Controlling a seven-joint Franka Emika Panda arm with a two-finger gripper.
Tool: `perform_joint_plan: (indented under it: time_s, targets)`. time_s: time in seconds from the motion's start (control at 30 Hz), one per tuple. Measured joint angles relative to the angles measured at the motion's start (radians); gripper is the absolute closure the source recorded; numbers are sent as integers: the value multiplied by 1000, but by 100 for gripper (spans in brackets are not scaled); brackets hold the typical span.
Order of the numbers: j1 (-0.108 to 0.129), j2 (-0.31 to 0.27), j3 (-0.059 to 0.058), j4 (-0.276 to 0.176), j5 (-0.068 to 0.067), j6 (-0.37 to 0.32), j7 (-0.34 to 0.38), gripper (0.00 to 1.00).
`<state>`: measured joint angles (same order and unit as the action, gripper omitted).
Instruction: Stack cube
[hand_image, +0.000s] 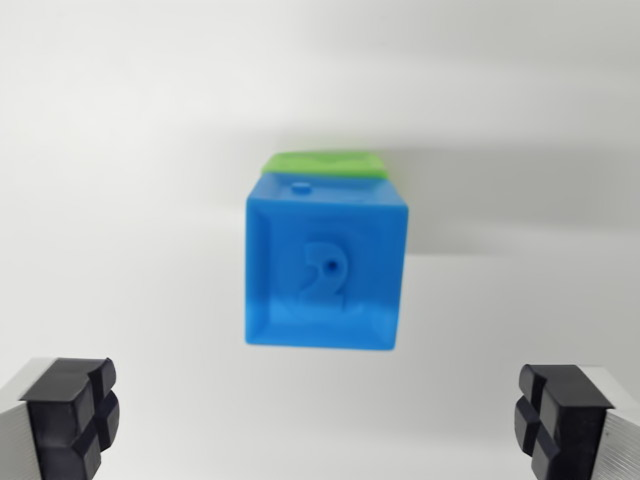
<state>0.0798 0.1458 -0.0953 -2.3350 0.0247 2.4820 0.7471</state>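
Cube (325, 265) in blue sat on a green one (322, 163), slightly offset; our claw (318, 420) stood wide apart, empty. We feared any bump could topple it.

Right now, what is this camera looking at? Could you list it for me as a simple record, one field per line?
view: wrist camera, looking down
surface: plain white table
top block: blue cube, raised figure on its upper face
lower block: green cube, only an edge showing past the blue one
arrangement: blue sits on green
gripper: open, nothing between the fingers
fingers: dark pads at the bottom corners, apart from the cubes
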Motion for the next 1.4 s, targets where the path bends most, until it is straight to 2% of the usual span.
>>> perform_joint_plan:
  time_s: [0.3,0.73,1.4]
  targets:
    - [0,-79,0,22,-13,-99,9,0]
    - [0,-166,0,74,-23,-237,17,0]
    - [0,-242,0,176,-29,-416,22,0]
